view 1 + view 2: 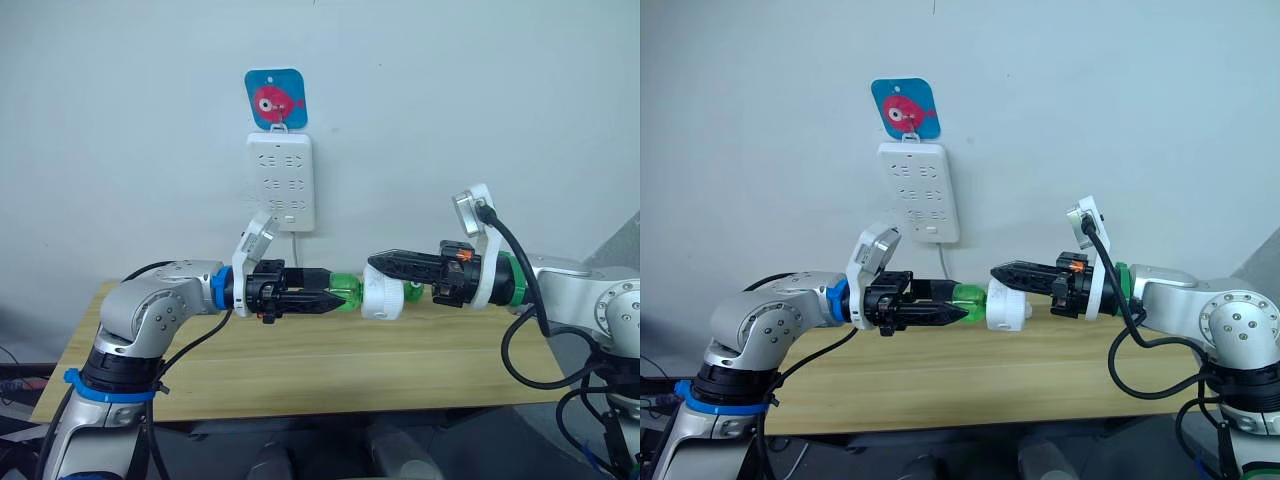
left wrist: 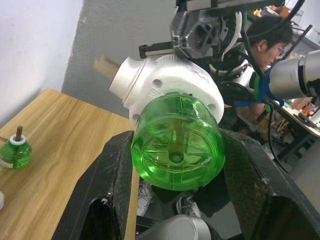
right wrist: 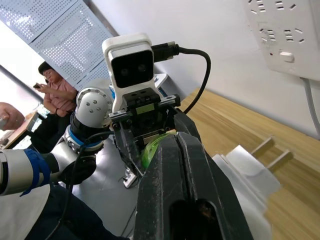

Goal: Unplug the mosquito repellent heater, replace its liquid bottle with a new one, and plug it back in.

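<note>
A: Where the two arms meet above the surface (image 1: 300,355), the mosquito repellent heater (image 1: 383,291) is seen held in mid-air, with a green bottle (image 1: 344,291) seated in its end.

B: By what is each part held?

A: The heater is held up by the green bottle, the right pincer's shut fingers only touching the white body. The green bottle is gripped by the left pincer (image 1: 335,300), one black finger pressed on either side of it, as is made plain in the left wrist view.

B: Are the prongs visible?

A: Two metal prongs are seen in the right wrist view, pointing out from the heater toward the wooden top.

B: Is another bottle seen?

A: A second small green bottle (image 2: 15,150) with a white collar and a dark wick is seen standing upright on the surface, well apart from the pincers.

B: And behind?

A: A white socket strip (image 1: 281,181) is hung on the wall under a blue card with a pink fish (image 1: 275,98), and its sockets are left unoccupied. A person (image 2: 267,37) is seated in the background.
</note>
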